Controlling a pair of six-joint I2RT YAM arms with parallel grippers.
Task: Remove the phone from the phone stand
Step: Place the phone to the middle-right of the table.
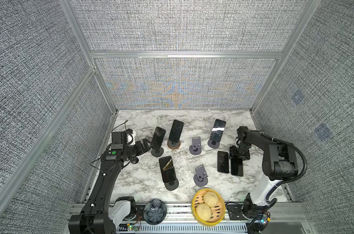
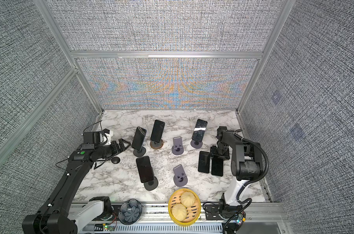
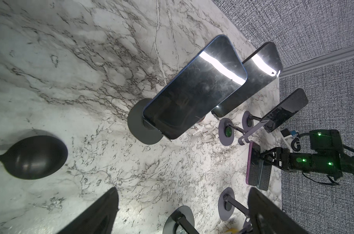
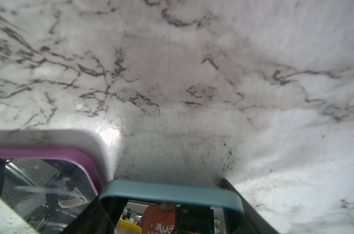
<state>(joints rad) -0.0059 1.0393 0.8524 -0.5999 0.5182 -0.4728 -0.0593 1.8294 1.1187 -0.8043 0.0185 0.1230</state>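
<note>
The left gripper (image 1: 147, 144) hangs well above the left side of the marble table (image 1: 143, 188), close to the table's left edge. Its fingers are spread wide with nothing between them. They point at the blue-edged phone (image 1: 158, 138), which leans on its dark round-footed stand (image 1: 157, 152) left of centre in both top views. The fingertips are just beside the phone's left edge; I can't make out whether they touch.

It's tight around there. A second phone (image 1: 175, 131) on a brown-rimmed stand (image 1: 174, 144) stands just to the right and behind, a black spoon (image 1: 135, 161) lies just below the gripper, and a third phone (image 1: 168, 169) leans on a stand lower down.

At the right, the right gripper (image 1: 237, 159) points down at the upper end of a teal-edged phone (image 1: 236, 167). This one lies flat just beside a purple-edged phone (image 1: 223, 161). In the right wrist view the fingers (image 4: 245, 210) flank the teal rim, but whether they pinch it or have let go I can't tell.

Two empty grey stands (image 1: 196, 146) (image 1: 201, 175) sit mid-table, and a fourth phone (image 1: 218, 129) stands toward the upper right.

Bare marble runs along the back wall, and there are bare patches at the lower left and lower right. A steamer basket (image 1: 193, 204) and a dark bowl (image 1: 154, 211) sit at the near edge.
</note>
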